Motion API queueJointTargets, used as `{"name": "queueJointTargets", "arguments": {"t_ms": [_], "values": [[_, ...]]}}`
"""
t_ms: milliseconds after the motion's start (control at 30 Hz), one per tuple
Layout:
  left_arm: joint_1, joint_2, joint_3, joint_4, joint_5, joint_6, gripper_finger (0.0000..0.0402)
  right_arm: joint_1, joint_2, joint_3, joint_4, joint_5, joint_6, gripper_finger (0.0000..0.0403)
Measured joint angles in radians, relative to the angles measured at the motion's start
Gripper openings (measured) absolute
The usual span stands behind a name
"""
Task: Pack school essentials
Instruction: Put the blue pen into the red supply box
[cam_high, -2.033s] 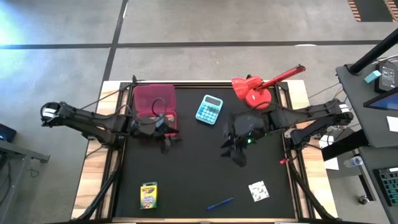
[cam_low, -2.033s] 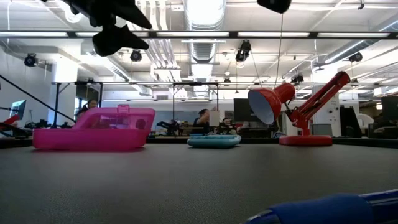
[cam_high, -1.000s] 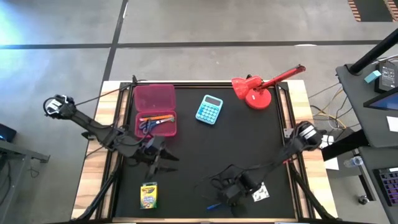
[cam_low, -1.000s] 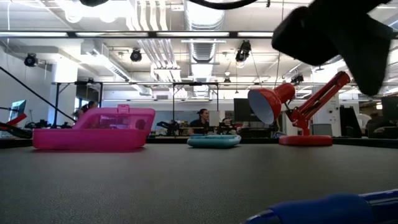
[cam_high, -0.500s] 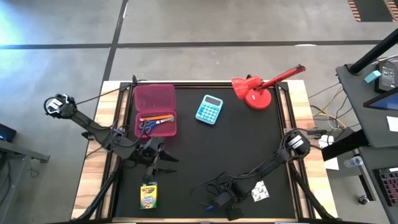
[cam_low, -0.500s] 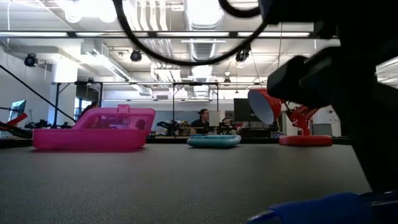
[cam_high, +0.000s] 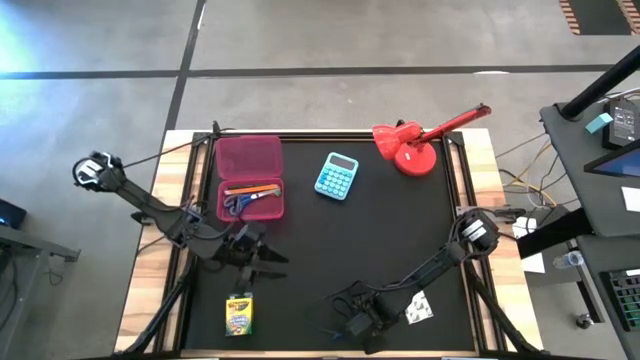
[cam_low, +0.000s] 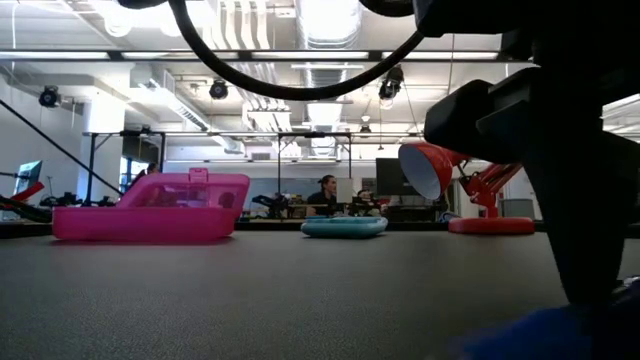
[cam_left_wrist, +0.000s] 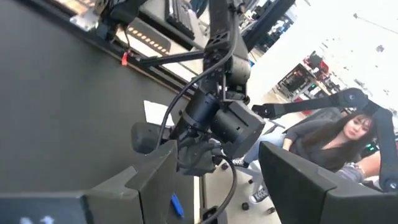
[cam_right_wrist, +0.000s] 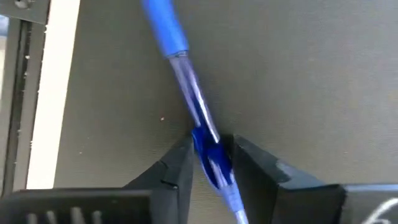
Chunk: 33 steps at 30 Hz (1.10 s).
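My right gripper (cam_high: 360, 325) is low at the table's near edge, shut on the blue pen (cam_right_wrist: 166, 34), which shows as a blue blur (cam_low: 560, 335) in the low view. My left gripper (cam_high: 268, 265) hovers open above bare table, between the pink case (cam_high: 250, 178) and the yellow-green crayon box (cam_high: 239, 314), touching nothing. The case lies open, with blue-handled scissors (cam_high: 236, 204) and an orange pencil (cam_high: 255, 189) inside. The white patterned square (cam_high: 418, 308) lies flat just right of my right gripper. My right gripper pinches the blue pen between its two fingers (cam_right_wrist: 180, 165) at the transparent part of the barrel (cam_right_wrist: 208, 152), away from the solid blue end. The fingers come from above and lie across the pen. The pen lies on the table.
A turquoise calculator (cam_high: 337, 176) and a red desk lamp (cam_high: 415, 140) stand near the far edge. The black mat's middle (cam_high: 350, 240) holds nothing. My right arm (cam_left_wrist: 217, 118) fills the left wrist view, with a person seated beyond the table.
My right gripper has moved toward the near edge and a little left, and has come down onto the pen; in the low view it has dropped to the table. My left gripper has moved off the pink case toward the near edge.
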Motion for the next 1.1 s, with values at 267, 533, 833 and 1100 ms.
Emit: {"name": "queueJointTargets", "arguments": {"t_ms": [267,533,833,1100], "values": [[0.000,0.032,-0.001,-0.001,0.006,-0.019,0.0210,-0.002,0.000,-0.001,-0.007,0.003,0.005,0.0027],[0.001,0.004,0.003,0.000,0.008,0.016,0.0210,-0.010,-0.083,-0.008,-0.027,-0.007,0.026,0.0019],[0.001,-0.057,0.003,-0.001,0.023,0.206,0.0210,-0.070,-0.287,-0.008,-0.063,0.115,0.010,0.0019],[0.009,-0.073,0.008,0.006,-0.076,0.460,0.0210,-0.192,-0.461,-0.007,-0.057,0.307,-0.093,0.0019]]}}
